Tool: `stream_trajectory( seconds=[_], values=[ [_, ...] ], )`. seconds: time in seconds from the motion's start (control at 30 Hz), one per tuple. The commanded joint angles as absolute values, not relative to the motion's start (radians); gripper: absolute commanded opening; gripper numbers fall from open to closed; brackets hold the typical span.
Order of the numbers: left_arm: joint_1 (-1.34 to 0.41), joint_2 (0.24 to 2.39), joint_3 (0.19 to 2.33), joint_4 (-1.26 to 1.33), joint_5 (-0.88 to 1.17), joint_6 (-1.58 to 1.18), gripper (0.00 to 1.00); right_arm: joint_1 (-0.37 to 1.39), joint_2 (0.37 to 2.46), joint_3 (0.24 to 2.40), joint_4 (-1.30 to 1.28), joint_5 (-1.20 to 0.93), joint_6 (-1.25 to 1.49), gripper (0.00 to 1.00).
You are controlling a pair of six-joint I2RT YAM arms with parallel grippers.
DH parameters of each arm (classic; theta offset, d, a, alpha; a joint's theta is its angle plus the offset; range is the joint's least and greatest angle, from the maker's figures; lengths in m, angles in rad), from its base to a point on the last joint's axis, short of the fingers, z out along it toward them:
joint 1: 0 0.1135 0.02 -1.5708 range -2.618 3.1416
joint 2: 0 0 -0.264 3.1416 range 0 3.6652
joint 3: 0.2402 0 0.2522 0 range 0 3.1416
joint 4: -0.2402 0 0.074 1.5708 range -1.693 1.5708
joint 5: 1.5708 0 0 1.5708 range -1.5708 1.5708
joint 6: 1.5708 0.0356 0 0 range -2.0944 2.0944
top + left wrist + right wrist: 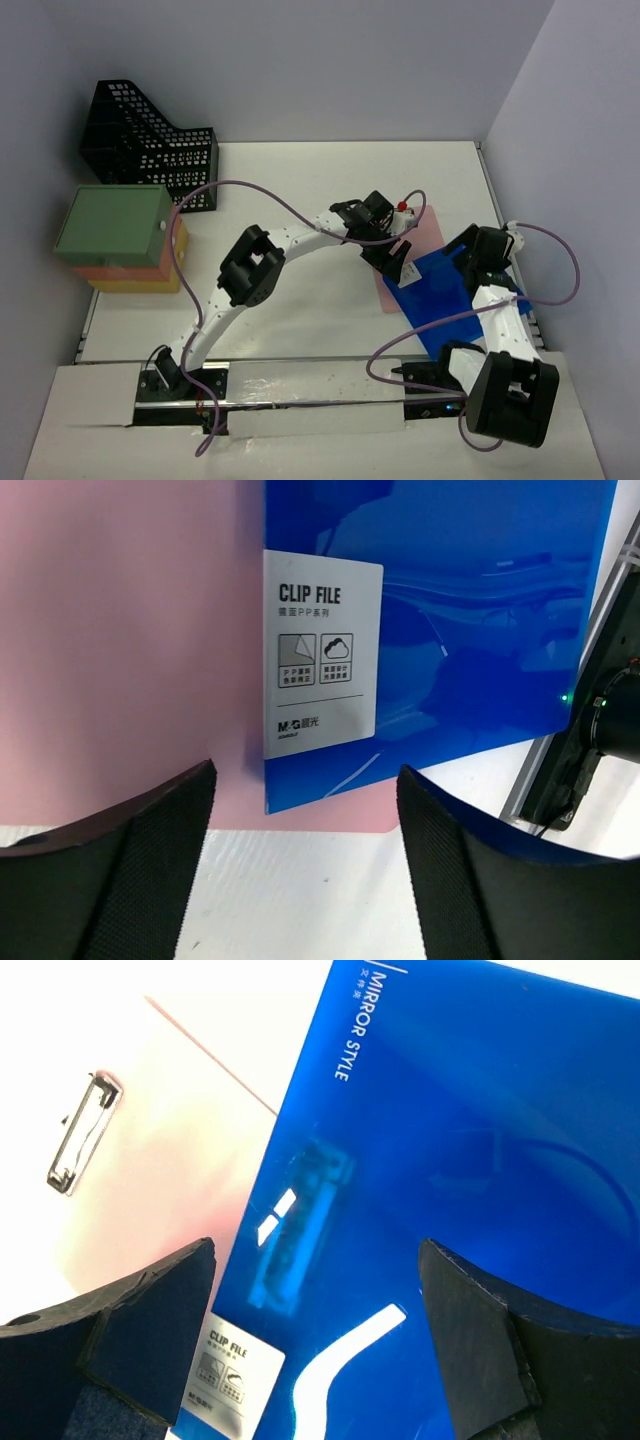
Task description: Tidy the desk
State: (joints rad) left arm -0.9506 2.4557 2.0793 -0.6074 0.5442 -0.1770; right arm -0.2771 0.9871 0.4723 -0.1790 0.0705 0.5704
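The white desk (300, 180) holds a pale pink clip file (425, 228) at the right, with a glossy blue clip file (440, 295) lying partly over its near side. My left gripper (392, 264) is open and empty, low over the pink file's left edge. In the left wrist view (305, 775) bare desk (300, 890) shows between the fingers, with the pink file (130, 630) and blue file (470, 610) beyond. My right gripper (468, 252) is open and empty above the blue file (470, 1130). The right wrist view (318, 1250) also shows the pink file's metal clip (85, 1132).
A black mesh file holder (150, 145) stands at the back left. A green box (112, 222) sits on stacked orange and yellow boxes (135, 275) at the left edge. A small red fitting on my left arm's wrist is by the pink file's far end. Lavender walls enclose the desk.
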Motion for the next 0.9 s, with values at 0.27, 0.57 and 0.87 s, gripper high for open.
stream_trajectory(
  seconds=[0.27,0.57,0.87],
  values=[
    [-0.979,2.306,1.949,-0.554,0.369,-0.101,0.78,-0.139,0.807,0.546,-0.367,-0.049,0.481,0.85],
    [-0.818,2.198,1.868,-0.604,0.371,-0.182,0.77,-0.007,0.74,0.711,-0.589,0.241,0.434,0.78],
    [-0.628,1.979,1.736,-0.655,0.342,-0.122,0.8,0.517,1.081,0.919,-0.677,0.727,0.01,0.88]
  ],
)
